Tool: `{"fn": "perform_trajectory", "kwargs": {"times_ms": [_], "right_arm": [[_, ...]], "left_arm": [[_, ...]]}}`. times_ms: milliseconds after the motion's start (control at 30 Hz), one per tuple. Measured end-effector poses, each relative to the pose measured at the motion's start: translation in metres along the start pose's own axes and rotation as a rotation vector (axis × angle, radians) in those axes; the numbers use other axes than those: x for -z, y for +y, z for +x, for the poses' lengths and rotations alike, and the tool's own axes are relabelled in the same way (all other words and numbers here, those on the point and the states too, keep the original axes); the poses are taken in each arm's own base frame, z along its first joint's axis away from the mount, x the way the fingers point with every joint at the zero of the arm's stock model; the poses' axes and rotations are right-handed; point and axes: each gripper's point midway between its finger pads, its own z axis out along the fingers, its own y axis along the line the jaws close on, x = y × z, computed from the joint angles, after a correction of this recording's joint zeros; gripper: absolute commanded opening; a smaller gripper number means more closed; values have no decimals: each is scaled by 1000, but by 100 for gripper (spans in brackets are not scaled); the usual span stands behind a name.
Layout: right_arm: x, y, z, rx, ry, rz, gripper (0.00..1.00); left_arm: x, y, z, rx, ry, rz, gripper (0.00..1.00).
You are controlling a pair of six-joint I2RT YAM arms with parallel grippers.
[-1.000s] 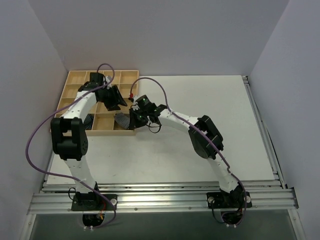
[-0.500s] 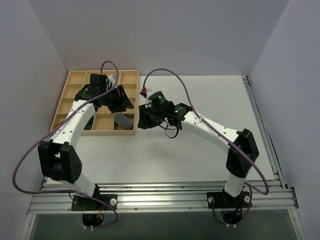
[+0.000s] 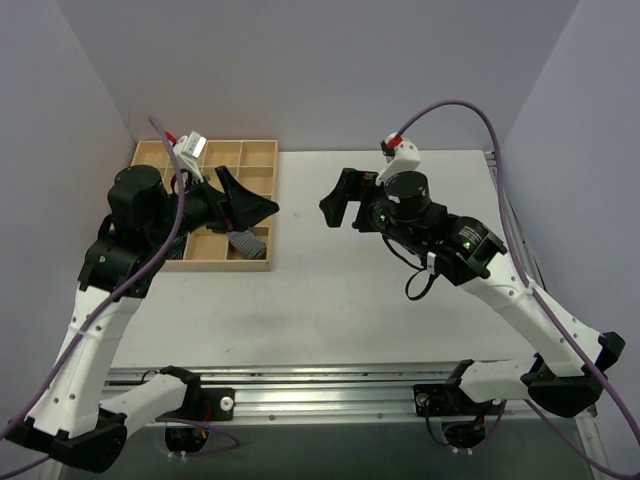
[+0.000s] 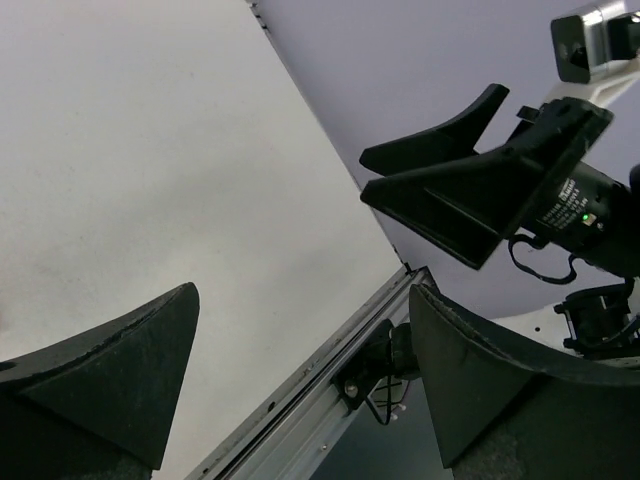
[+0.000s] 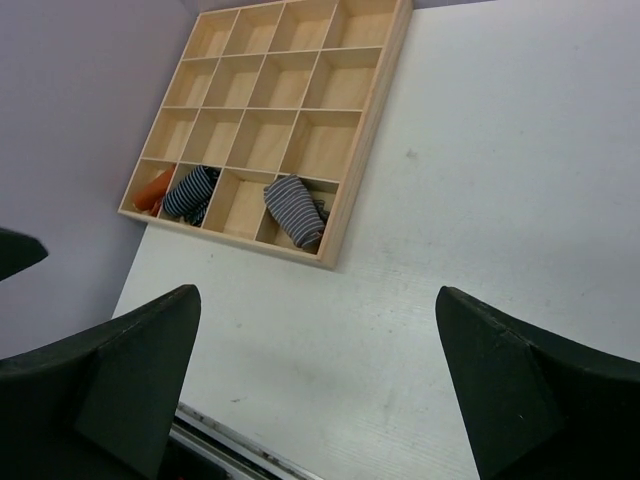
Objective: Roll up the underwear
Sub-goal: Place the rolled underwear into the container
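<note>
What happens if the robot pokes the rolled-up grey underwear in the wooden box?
The underwear looks like soft cloth, so it would probably squish and flop rather than stay stiff. It likely won't roll away, because the walls of the wooden box fence in its corner compartment. Lifted by one end, the roll might come undone.

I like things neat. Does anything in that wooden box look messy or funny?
Not really. The underwear lies rolled but a bit slanted in the near right corner compartment of the wooden tray. Nothing looks spilled or broken.
</note>
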Motion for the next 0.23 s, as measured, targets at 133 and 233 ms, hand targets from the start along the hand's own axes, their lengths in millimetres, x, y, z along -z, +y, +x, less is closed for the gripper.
{"fn": "perform_trajectory", "kwargs": {"times_ms": [133, 233], "right_arm": [[15, -11, -6, -6, -37, 31, 100], [26, -17, -10, -5, -61, 37, 100]], "left_arm": [[24, -12, 4, -24, -44, 28, 94], [32, -16, 7, -32, -56, 36, 94]]}}
